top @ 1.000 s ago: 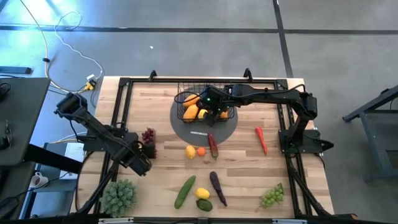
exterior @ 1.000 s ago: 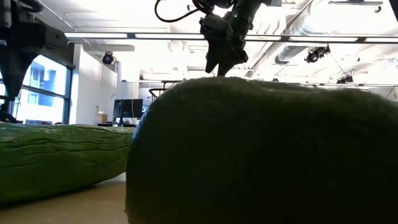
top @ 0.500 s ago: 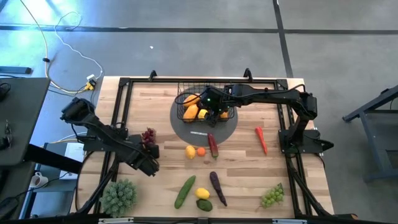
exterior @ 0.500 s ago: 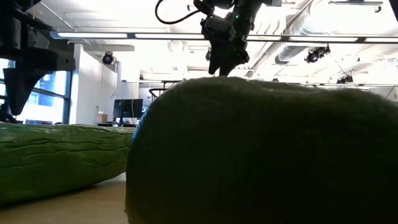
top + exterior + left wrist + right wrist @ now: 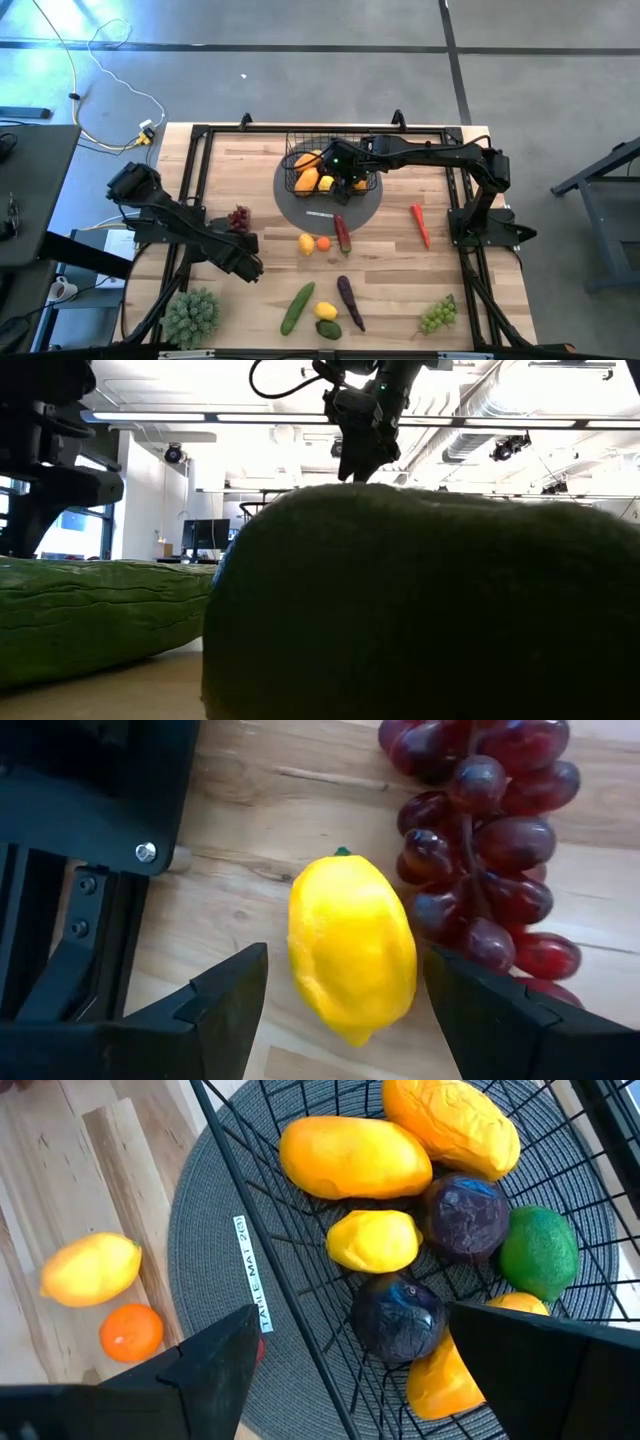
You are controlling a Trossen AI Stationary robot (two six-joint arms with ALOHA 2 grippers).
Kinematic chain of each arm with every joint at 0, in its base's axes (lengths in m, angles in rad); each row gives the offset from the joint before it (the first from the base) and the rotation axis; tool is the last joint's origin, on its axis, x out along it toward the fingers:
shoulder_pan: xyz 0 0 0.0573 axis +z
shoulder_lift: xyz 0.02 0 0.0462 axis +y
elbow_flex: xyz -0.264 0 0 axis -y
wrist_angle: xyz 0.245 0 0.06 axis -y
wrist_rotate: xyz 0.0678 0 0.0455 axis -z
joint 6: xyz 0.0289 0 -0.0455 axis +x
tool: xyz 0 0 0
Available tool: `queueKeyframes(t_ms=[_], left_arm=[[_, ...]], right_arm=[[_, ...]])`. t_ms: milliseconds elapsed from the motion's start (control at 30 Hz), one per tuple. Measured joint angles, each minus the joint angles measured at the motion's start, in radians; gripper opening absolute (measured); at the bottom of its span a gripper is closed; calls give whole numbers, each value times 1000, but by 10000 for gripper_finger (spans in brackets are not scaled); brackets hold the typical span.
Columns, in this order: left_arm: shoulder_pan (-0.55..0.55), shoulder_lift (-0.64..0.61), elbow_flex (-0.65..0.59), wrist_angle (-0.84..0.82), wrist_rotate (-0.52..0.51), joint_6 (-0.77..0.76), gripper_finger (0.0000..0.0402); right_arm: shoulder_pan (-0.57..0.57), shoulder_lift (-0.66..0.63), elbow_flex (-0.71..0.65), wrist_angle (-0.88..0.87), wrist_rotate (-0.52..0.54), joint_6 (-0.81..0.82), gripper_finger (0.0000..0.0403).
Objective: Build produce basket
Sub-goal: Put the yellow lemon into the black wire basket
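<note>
The black wire basket (image 5: 318, 152) stands on a grey round mat (image 5: 322, 208) at the table's far middle. It holds orange-yellow fruits (image 5: 352, 1156), a lemon (image 5: 372, 1240), two dark plums (image 5: 398, 1318) and a lime (image 5: 540, 1252). My right gripper (image 5: 352, 1320) hovers open over the basket (image 5: 262, 1208), also seen in the high view (image 5: 345, 180). My left gripper (image 5: 345, 960) is open at the table's left (image 5: 245, 262), its fingers on either side of a lemon (image 5: 350, 952) lying on the wood beside purple grapes (image 5: 485, 840). My arm hides that lemon in the high view.
Loose on the table are a lemon (image 5: 306, 243), an orange (image 5: 323, 243), two red chilies (image 5: 420, 225), a cucumber (image 5: 298, 307), an eggplant (image 5: 350, 300), green grapes (image 5: 437, 315) and a leafy green bunch (image 5: 192, 315). A green fruit (image 5: 420, 600) fills the low view.
My left arm has lowered its gripper a little and turned it slightly, staying at the table's left. The right arm has stayed over the basket.
</note>
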Motion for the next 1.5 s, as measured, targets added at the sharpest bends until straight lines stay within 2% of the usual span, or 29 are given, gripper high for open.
queueKeyframes(t_ms=[467, 867, 1067, 1333, 1500], left_arm=[[2, 94, 0, 51, 34, 3, 251], [1, 101, -32, 54, 39, 106, 166], [-1, 67, -33, 64, 38, 172, 156], [-2, -57, -32, 60, -66, 234, 157], [-9, -159, -32, 58, -184, 265, 157]], right_arm=[[0, 0, 0, -9, 0, -19, 307], [0, 0, 0, -33, 0, 11, 307], [3, -20, 0, -53, 0, 58, 307], [21, -60, 0, -54, 0, 139, 307], [49, -60, 0, -52, -23, 165, 307]])
